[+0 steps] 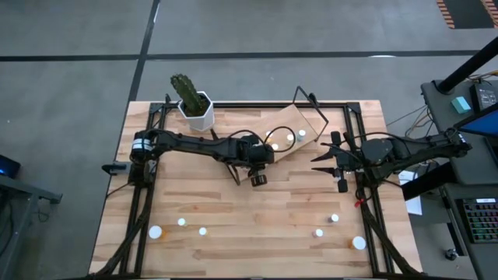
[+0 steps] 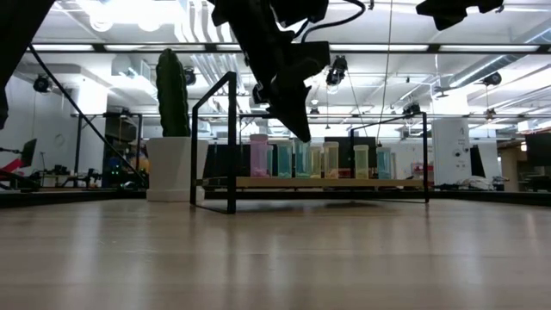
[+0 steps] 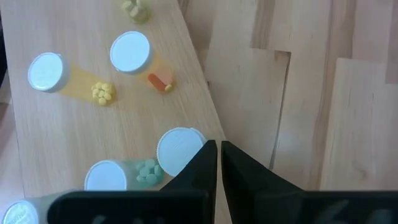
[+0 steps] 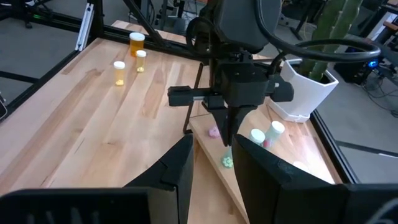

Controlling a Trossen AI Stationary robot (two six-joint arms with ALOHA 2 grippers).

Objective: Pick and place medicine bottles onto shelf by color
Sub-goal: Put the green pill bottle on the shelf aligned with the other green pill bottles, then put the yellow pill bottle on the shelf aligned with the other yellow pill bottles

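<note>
Your left gripper hangs over the near edge of the shelf, its fingers pressed together with nothing between them. Right beside the fingertips in the left wrist view stands a white-capped bottle with pale green pills showing through its clear side. Another white-capped one stands just beside it. Farther along the board you see two more white caps, one on a bottle of yellow pills, one on a bottle with an orange pill.

The shelf is a light-wood board on a thin black wire frame, set at an angle on the table next to the white cactus pot. From the low view its bottles stand in a row, pink, teal and yellowish.

Your right gripper waits well to the shelf's right, its fingers apart and empty. More small bottles stand scattered along the table's near side.
</note>
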